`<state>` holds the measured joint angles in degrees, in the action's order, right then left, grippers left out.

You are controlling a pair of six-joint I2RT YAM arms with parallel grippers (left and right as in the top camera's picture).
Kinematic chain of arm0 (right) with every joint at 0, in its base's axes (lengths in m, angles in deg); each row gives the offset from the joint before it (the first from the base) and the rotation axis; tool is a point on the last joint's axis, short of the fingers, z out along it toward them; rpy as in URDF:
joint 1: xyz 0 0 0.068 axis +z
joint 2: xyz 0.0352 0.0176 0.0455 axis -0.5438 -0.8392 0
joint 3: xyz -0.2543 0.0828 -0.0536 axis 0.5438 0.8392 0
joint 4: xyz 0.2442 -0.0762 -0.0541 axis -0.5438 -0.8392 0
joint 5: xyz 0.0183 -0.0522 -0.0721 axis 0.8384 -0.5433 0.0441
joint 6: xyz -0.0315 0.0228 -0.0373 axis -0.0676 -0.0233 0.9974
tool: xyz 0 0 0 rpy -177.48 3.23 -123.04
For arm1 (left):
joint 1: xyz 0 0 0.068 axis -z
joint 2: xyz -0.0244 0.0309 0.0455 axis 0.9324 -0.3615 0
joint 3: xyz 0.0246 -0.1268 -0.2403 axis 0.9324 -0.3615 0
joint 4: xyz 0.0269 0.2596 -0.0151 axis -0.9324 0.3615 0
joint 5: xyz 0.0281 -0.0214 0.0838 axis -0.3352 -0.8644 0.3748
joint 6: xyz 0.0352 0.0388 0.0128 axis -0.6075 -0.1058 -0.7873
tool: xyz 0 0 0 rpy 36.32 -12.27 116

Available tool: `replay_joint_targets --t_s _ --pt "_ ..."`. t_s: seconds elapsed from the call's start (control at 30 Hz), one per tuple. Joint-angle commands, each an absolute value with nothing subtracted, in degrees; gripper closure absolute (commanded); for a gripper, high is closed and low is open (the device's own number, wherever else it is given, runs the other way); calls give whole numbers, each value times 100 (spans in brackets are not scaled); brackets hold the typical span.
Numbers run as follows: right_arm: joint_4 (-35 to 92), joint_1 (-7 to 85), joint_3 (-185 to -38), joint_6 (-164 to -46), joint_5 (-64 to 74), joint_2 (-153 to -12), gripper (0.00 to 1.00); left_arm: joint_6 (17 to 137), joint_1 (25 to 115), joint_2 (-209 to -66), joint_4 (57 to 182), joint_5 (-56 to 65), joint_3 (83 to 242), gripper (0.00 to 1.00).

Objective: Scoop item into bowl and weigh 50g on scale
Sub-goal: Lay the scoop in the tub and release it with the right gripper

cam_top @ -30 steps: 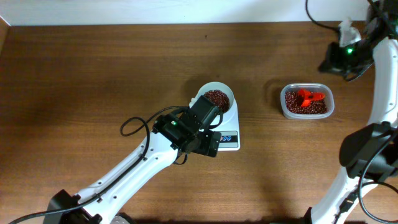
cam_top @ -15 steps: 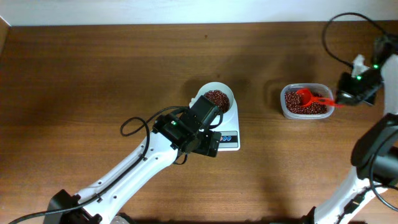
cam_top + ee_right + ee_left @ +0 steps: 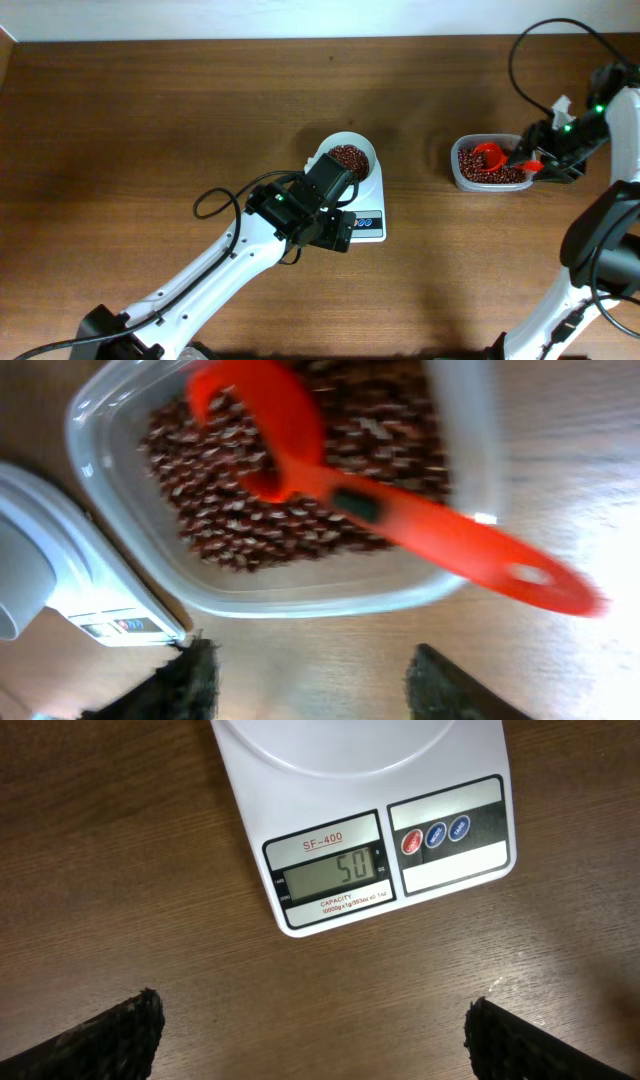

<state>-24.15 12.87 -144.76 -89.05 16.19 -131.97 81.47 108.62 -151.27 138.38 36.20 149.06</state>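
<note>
The white bowl [image 3: 345, 138] sits on the white scale [image 3: 373, 196] and holds a heap of dark red-brown beans [image 3: 350, 158]. In the left wrist view the scale [image 3: 340, 780] shows 50 on its display. My left gripper [image 3: 335, 185] [image 3: 320, 1040] hovers above the scale's front, open and empty. A red scoop [image 3: 490, 155] [image 3: 300, 450] lies in the clear tub [image 3: 455, 172] [image 3: 300, 600] of beans [image 3: 230, 510], its handle over the rim. My right gripper [image 3: 550, 162] [image 3: 310, 685] stands open beside the tub, next to the handle, and holds nothing.
The tub stands right of the scale on the brown wooden table [image 3: 150, 120]. A corner of the scale [image 3: 60, 580] shows in the right wrist view. The left arm [image 3: 200, 280] reaches in from the front left. Cables hang by the right arm [image 3: 600, 230].
My right gripper came down from the far right to the tub's edge and opened, and the red scoop now lies free in the tub. The left arm stayed still.
</note>
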Motion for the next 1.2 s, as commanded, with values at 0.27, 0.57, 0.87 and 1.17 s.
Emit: replay_joint_targets --t_s 0.27,0.57,0.87,1.17 --pt "-2371 2146 -14441 -8551 1668 -13136 1 8241 10895 -15037 13842 3578 15006 1" --pt "-2371 2130 -14441 -8551 1668 -13136 1 8241 10895 -15037 13844 3578 15006 1" --pt "-2373 2589 -14441 -8553 1668 -11822 1 8241 10895 -15037 13844 3578 15006 1" --pt "-2376 2613 -14441 -8551 1469 -9805 1 8241 10895 -15037 13842 3578 15006 1"
